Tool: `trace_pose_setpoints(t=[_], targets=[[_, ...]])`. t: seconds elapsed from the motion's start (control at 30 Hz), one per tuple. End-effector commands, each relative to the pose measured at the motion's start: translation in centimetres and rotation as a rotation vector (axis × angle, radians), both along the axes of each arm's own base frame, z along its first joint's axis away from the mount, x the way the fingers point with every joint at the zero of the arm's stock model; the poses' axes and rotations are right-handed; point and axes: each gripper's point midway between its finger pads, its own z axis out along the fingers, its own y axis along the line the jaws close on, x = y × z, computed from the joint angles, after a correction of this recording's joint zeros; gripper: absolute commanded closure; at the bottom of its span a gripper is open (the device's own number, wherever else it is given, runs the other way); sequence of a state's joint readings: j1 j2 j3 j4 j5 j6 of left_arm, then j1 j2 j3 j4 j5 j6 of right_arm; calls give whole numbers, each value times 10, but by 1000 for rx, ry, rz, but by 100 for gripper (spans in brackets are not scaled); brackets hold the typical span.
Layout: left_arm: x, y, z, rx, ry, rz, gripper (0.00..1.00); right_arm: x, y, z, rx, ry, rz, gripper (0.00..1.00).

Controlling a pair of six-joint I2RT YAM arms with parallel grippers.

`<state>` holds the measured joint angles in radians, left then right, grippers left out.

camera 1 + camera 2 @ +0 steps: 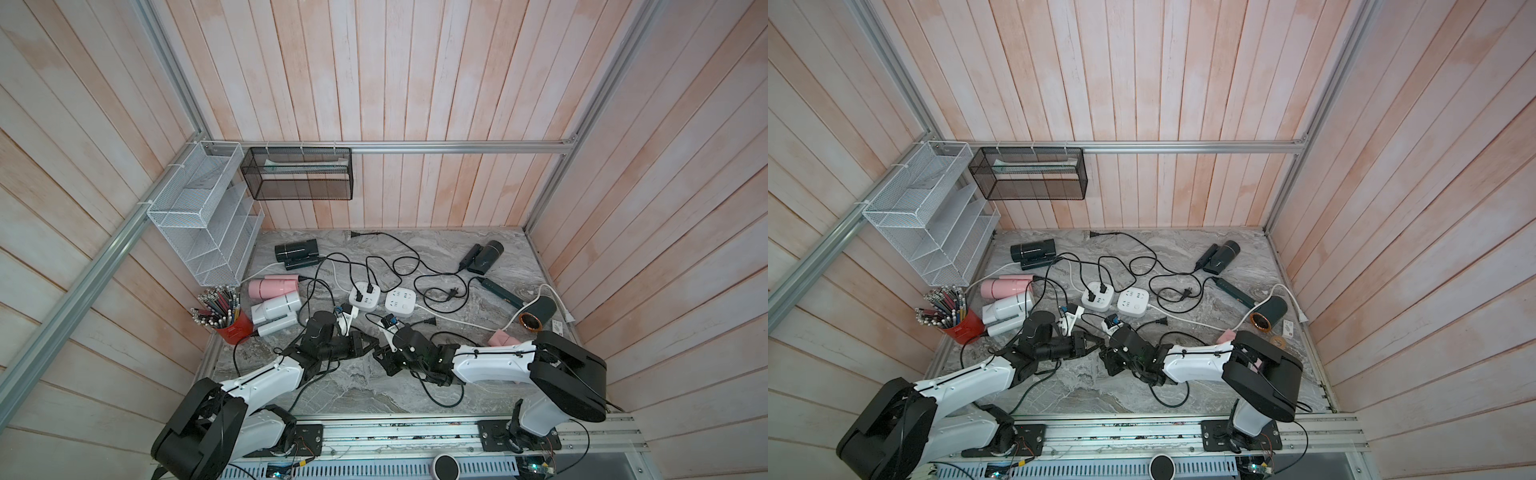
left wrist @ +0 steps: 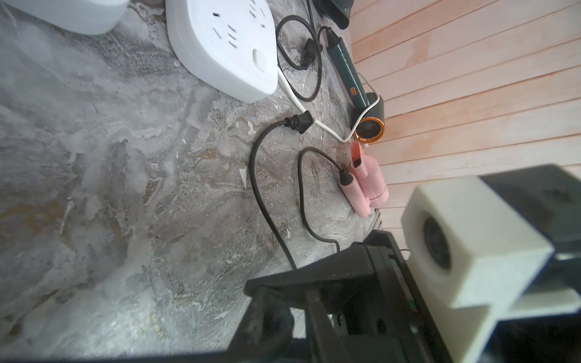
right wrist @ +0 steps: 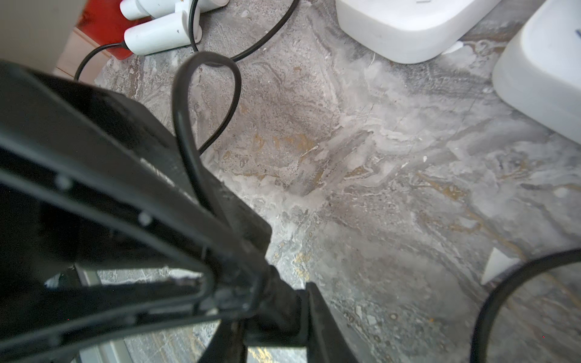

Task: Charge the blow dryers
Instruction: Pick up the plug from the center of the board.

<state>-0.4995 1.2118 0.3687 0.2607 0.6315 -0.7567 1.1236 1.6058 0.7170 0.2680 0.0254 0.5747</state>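
Several blow dryers lie on the marble table (image 1: 353,386): black (image 1: 297,249), pink (image 1: 272,286) and pale grey (image 1: 276,307) on the left, dark (image 1: 484,255), dark green (image 1: 536,311) and pink (image 2: 367,182) on the right. My left gripper (image 1: 371,345) and right gripper (image 1: 379,355) meet tip to tip at the table's middle front. In the right wrist view my right gripper (image 3: 276,308) is shut on a black plug (image 3: 279,301). Its cord (image 3: 188,132) loops over the left gripper. The left gripper (image 2: 292,317) has a dark lump between its jaws, with a slit of light beside it.
Two white power strips sit mid-table, one (image 1: 363,296) with plugs in it, the other (image 1: 401,301) with bare sockets. A loose plug (image 1: 430,322) lies close behind the right gripper. A red pencil cup (image 1: 232,328), a white mesh rack (image 1: 199,216) and a black basket (image 1: 297,174) stand at the left.
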Motion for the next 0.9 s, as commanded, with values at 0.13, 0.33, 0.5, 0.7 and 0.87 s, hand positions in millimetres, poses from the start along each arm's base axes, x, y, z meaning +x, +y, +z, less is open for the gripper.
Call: trace_pose_setpoints(t=[0.13, 0.33, 0.5, 0.7, 0.87], targets=[[2, -7, 11, -7, -76, -55, 84, -3, 7, 6, 20, -10, 36, 79], [0, -7, 11, -8, -81, -69, 89, -4, 8, 8, 31, -9, 45, 78], [8, -1, 13, 30, -102, -18, 92, -2, 6, 15, 37, -21, 35, 65], [32, 11, 25, 142, -181, 67, 93, 7, -11, 33, 64, -45, 10, 42], [61, 23, 40, 274, -266, 148, 93, 19, -33, 52, 89, -83, -41, 31]])
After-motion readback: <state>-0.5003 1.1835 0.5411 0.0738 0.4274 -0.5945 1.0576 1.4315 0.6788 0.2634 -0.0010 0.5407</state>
